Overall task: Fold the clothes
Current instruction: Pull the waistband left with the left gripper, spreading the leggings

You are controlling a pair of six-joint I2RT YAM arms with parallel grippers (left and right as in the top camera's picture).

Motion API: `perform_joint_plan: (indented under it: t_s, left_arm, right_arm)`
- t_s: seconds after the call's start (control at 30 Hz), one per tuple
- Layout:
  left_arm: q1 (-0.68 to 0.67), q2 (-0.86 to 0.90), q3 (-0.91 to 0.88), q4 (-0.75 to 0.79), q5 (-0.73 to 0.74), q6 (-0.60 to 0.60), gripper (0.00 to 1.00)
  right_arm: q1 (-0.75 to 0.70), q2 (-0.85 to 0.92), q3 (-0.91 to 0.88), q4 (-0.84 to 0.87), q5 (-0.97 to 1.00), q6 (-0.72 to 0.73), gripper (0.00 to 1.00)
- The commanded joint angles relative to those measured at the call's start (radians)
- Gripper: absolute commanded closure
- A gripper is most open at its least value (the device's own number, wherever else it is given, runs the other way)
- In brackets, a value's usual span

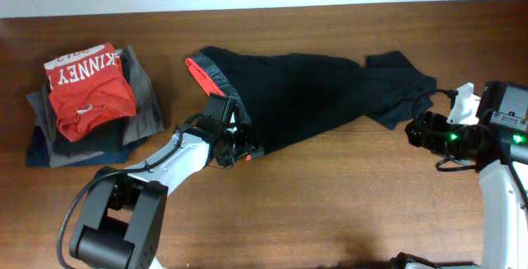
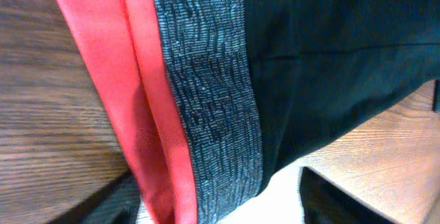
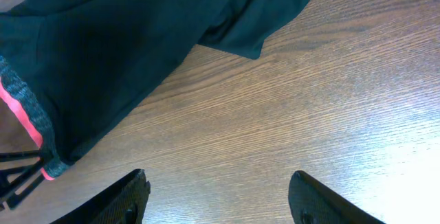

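The black pants lie spread across the middle of the table, waistband to the left and leg ends to the right. My left gripper is at the waistband's near corner. In the left wrist view the grey band and its red-orange edge run down between the fingers of my left gripper; a gap shows beside the right finger, so it is open. My right gripper hovers open just off the leg ends. In its own view the right gripper has only bare wood between its fingers, with the pants beyond.
A stack of folded garments stands at the far left, a red T-shirt with white lettering on top of grey and navy pieces. The wooden table ends at a pale wall along the back.
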Motion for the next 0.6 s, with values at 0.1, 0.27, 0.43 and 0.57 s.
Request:
perform_joint_plan:
  t_s: [0.1,0.27,0.43,0.57]
  left_arm:
    - [-0.008,0.037,-0.008,-0.008,0.034,-0.044,0.49]
    - [-0.007,0.037,-0.008,-0.011,0.026,-0.043,0.79]
    - [-0.007,0.037,-0.008,-0.011,0.026,-0.043,0.93]
    - [-0.003,0.037,-0.008,-0.011,0.026,-0.038,0.99]
  right_arm:
    - [-0.006,-0.005,0.014,0.002,0.010,-0.012,0.30]
    - [-0.006,-0.005,0.014,0.002,0.013,-0.012,0.30]
    - [-0.006,-0.005,0.014,0.002,0.014,-0.012,0.30]
    - [-0.006,-0.005,0.014,0.001,0.021,-0.012,0.30]
